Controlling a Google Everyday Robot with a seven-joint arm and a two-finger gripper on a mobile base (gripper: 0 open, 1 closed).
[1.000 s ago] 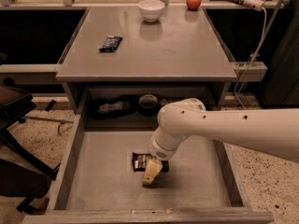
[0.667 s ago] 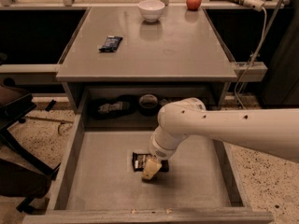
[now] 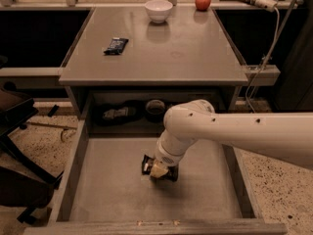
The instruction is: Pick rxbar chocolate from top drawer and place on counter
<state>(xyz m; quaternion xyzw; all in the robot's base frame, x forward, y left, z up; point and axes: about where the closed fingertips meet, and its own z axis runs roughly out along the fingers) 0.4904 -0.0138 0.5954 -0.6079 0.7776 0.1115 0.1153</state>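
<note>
One arm (image 3: 244, 131) reaches in from 3 o'clock, bending down into the open drawer (image 3: 73, 175). Its end effector (image 3: 159, 170) sits at the drawer's centre, right on top of the rxbar (image 3: 146, 164). You cannot tell from this view how far the end effector is open, or whether it has hold of the rxbar. The rxbar lies flat on the drawer floor. Its dark wrapper shows on both sides of the end effector, toward 9 o'clock and toward 4 o'clock.

Above the drawer you see the table (image 3: 166, 58). A dark blue bar (image 3: 116, 45) lies at its 10 o'clock, well apart from everything else. A white bowl (image 3: 159, 10) stands upright at 12 o'clock by the far edge, and a red apple (image 3: 202, 1) sits at 1 o'clock, near the bowl but not touching it.

Behind the drawer, in the shadowed recess under the table, you can make out a dark object (image 3: 115, 114) at 11 o'clock and a round one (image 3: 155, 107) beside it; what they are is unclear. A chair (image 3: 19, 151) stands on the speckled floor at 9 o'clock.
</note>
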